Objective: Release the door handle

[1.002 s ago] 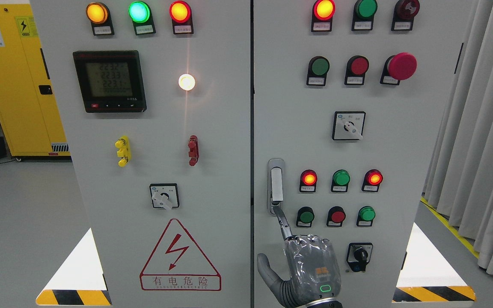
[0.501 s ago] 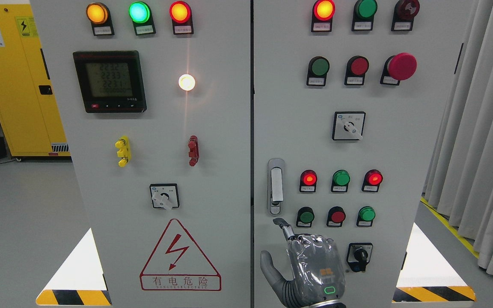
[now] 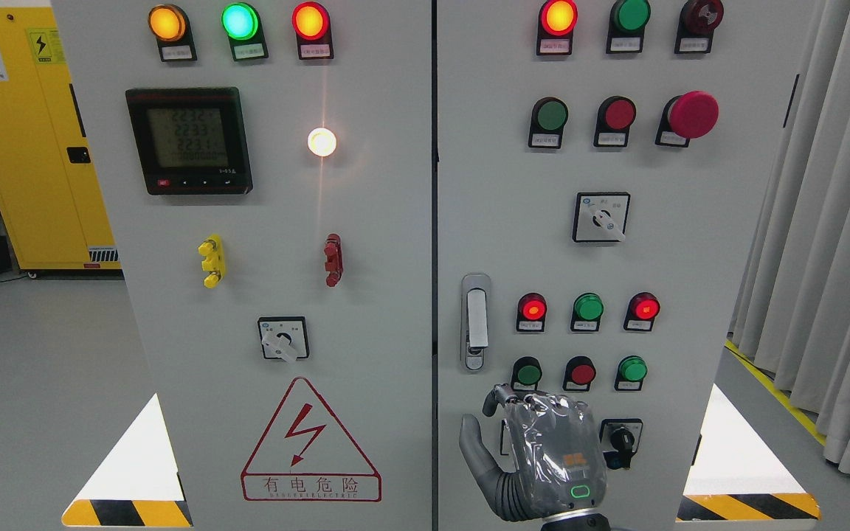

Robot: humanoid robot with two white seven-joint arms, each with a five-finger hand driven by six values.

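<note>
One hand [image 3: 543, 457] in view, the right, low at six o'clock on the right cabinet door [image 3: 690, 258], fingers curled in and holding nothing. At its eleven o'clock, the door handle [image 3: 476, 321] stands upright and free, clear of the fingertips.

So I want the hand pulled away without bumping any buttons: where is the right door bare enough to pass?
Bare grey panel runs above the silver door handle, left of the rotary selector switch, and down the door's right margin. It is crowded around the right hand: the lower button row sits just above its curled fingers and the black key switch beside it.
</note>
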